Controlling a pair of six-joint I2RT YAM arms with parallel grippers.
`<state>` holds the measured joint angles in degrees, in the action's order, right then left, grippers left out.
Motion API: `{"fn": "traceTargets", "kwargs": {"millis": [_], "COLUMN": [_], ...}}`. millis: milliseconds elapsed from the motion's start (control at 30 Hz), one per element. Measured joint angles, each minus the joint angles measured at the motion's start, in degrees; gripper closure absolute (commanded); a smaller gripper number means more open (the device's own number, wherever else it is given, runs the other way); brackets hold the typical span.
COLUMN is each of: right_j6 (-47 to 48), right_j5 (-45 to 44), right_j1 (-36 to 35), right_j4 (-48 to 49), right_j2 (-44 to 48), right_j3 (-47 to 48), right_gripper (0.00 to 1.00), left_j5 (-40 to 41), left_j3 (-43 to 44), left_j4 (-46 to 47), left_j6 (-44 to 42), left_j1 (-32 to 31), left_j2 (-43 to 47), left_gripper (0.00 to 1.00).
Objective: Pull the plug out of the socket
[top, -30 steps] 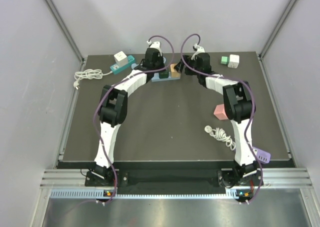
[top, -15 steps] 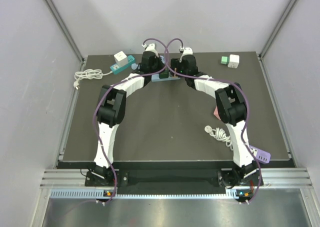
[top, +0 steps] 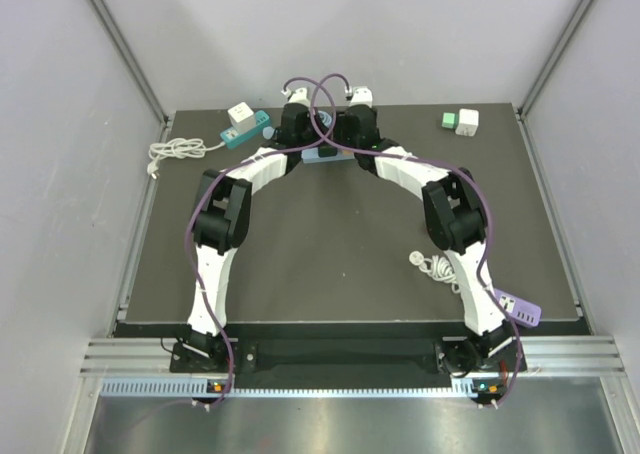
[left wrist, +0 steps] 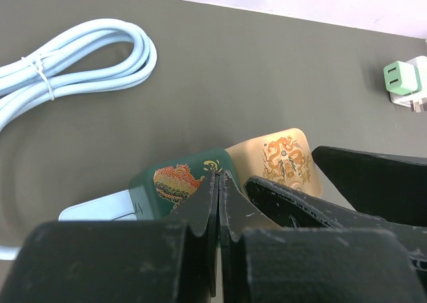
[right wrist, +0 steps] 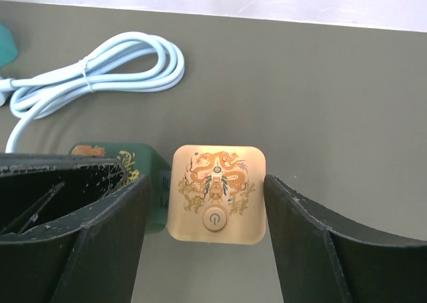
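Dark grey tabletop [top: 330, 234] boxed in by pale walls, both arms reaching to upper centre of the overhead view. Plugged side by side into a pale blue power strip [left wrist: 97, 213] there: a gold plug [right wrist: 217, 193] with a dragon print and a round power button, and a green plug [left wrist: 177, 183] just to its left in both wrist views.

Right gripper [right wrist: 208, 183] spread wide and straddling the gold plug, one finger [right wrist: 110, 236] at lower left of the right wrist view with a thin gap to the plug, the other at lower right against or just beside its edge; touching or not, impossible to tell. Left gripper [left wrist: 219, 177] closed tight, fingertips together at the near top edge of the green plug, low centre of the left wrist view.

Pale blue cable coil [left wrist: 80, 56], strapped, at upper left of both wrist views. Green adapter [left wrist: 400, 78] and white adapter [left wrist: 419, 96] at the right edge of the left wrist view.

Elsewhere in the overhead view: teal power strip [top: 245, 132] carrying a white cube at upper left, white cable [top: 178, 152] beside it, another coiled white lead [top: 440, 267] at lower right, purple strip [top: 520, 310] near the right arm's base.
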<state>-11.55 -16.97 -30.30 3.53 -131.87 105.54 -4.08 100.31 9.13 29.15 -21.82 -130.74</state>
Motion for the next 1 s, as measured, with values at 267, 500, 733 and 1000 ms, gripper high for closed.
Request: {"fn": "traceTargets", "kwargs": {"millis": [267, 500, 733, 1000], "right_j6": [1.3, 1.5, 1.2, 0.3], "right_j5": [-3.4, -4.2, -4.0, -3.9], "right_j1": [-0.7, -0.6, -0.4, -0.2], "right_j4": [-1.6, -2.8, -4.1, -6.7], "right_j2": [-1.7, -4.1, -4.6, -5.9], "right_j3": [2.2, 4.6, 5.9, 9.0], "right_gripper": [0.33, 0.39, 0.47, 0.69], "left_j5": [-0.9, -1.9, -2.6, -2.8], "left_j3": [-0.9, -1.0, -1.0, 0.3], "left_j4": [1.4, 1.5, 1.4, 0.0], "left_j6": [1.1, 1.5, 1.9, 2.8], "left_j1": [0.4, 0.7, 0.7, 0.9], "left_j2": [0.1, 0.1, 0.1, -0.4], "left_gripper": [1.00, 1.00, 1.00, 1.00]}}
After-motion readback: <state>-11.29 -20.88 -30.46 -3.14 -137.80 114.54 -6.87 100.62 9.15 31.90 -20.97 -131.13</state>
